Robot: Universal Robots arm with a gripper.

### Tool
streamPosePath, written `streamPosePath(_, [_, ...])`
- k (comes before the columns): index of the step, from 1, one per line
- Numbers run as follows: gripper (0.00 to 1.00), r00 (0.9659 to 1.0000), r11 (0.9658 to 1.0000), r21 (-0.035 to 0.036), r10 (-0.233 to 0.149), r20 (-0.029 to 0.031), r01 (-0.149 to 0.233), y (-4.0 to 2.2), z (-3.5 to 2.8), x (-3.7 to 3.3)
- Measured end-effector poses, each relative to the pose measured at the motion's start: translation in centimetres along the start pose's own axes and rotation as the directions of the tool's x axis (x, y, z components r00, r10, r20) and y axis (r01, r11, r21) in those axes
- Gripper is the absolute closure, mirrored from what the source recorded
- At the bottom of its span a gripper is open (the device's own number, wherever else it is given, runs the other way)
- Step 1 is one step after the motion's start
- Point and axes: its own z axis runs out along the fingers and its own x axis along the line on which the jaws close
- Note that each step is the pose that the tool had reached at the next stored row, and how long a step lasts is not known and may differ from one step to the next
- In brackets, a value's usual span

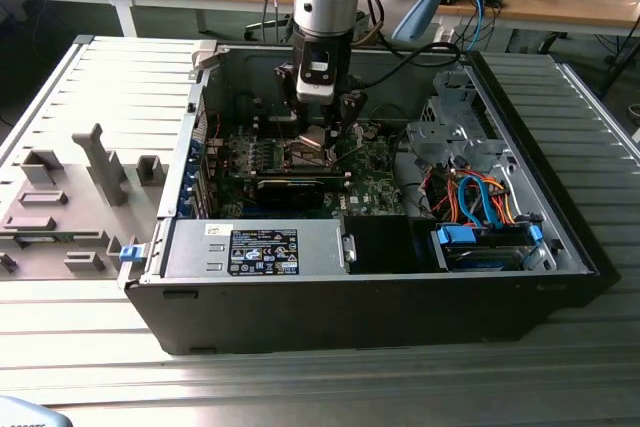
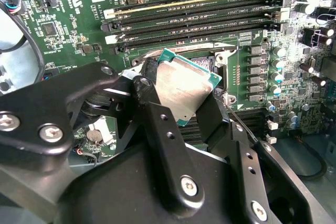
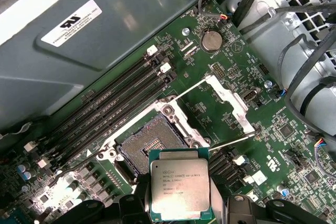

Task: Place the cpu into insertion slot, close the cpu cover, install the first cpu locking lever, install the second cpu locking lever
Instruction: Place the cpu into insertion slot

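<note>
My gripper (image 2: 181,98) is shut on the cpu (image 2: 184,85), a flat square chip with a silver-grey top and a green edge, pinched between two black fingers (image 2: 157,124). In the first wrist view the cpu (image 3: 180,188) hangs tilted just beside the insertion slot (image 3: 149,145), whose dark centre lies bare inside a silver rim. The cpu cover (image 3: 228,100), a thin silver frame, is swung open away from the slot. In the exterior view the gripper (image 1: 318,132) hangs low inside the open computer case, just over the green board (image 1: 375,162).
Memory slots (image 3: 121,93) run along one side of the socket, and a coin battery (image 3: 211,40) sits beyond the cover. A long black card (image 1: 290,190), a labelled power supply (image 1: 262,250) and a drive bay with blue and orange cables (image 1: 480,202) crowd the case.
</note>
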Motion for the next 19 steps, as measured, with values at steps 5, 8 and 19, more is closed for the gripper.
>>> streamPosePath(5, [0.45, 1.0, 1.0, 0.0001, 0.003, -0.0002, -0.003, 0.0, 0.0, 0.0])
streamPosePath(8, [0.45, 1.0, 1.0, 0.0002, 0.005, -0.0002, -0.005, 0.0, 0.0, 0.0])
streamPosePath(19, [0.45, 0.9999, 0.9999, 0.0004, 0.011, -0.0005, -0.011, 0.0, 0.01, 0.0])
